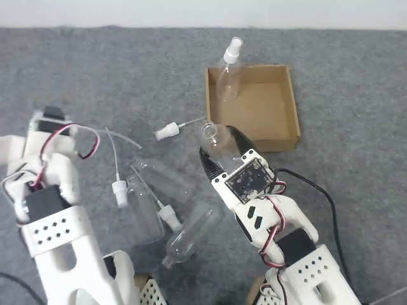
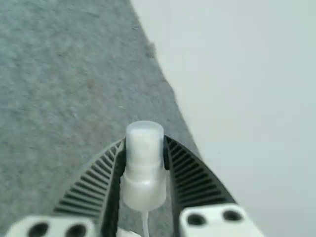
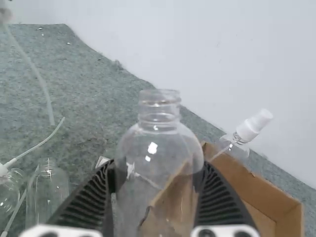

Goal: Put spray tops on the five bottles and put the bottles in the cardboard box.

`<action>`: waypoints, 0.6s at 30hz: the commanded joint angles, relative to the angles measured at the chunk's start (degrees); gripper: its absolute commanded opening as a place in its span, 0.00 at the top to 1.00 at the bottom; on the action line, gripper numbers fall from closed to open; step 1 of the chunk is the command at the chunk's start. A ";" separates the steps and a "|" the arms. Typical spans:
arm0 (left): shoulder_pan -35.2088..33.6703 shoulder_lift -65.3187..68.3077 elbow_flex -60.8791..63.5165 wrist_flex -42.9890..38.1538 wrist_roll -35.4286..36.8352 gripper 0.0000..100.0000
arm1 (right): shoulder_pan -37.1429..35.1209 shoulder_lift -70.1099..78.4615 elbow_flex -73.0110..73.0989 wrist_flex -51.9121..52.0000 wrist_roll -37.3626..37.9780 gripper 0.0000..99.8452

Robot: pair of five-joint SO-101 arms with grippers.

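light: bright, even | shadows: faint, soft | glare: small glints on bottle (image 3: 158,163)

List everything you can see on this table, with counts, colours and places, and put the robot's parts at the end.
cardboard box: one, brown, far side of the table
capped bottle: one, clear with a white spray top, leaning in the box's far left corner with its top past the rim
lying bottles: three, clear, uncapped, on the carpet between the arms
held bottle: one, clear, uncapped, upright beside the box
loose spray tops: three, white with tubes, on or near the lying bottles
held spray top: one, white
carpet: grey, covers the table
left gripper: fingers closed on the held spray top
right gripper: fingers closed on the held bottle
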 commanded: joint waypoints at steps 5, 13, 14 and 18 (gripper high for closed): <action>5.45 -2.20 -9.80 -0.53 0.44 0.99 | -0.66 -1.63 -0.97 -0.92 -0.18 0.96; 8.18 -2.20 -12.00 7.30 2.55 0.99 | -0.75 -1.19 -0.88 -0.75 0.79 0.96; 8.18 -2.20 -12.00 7.38 3.16 0.99 | -0.75 -1.19 -0.70 -0.75 2.46 0.96; 8.44 -2.20 -12.00 7.47 3.60 0.99 | -3.21 -1.27 1.05 -1.27 8.70 0.96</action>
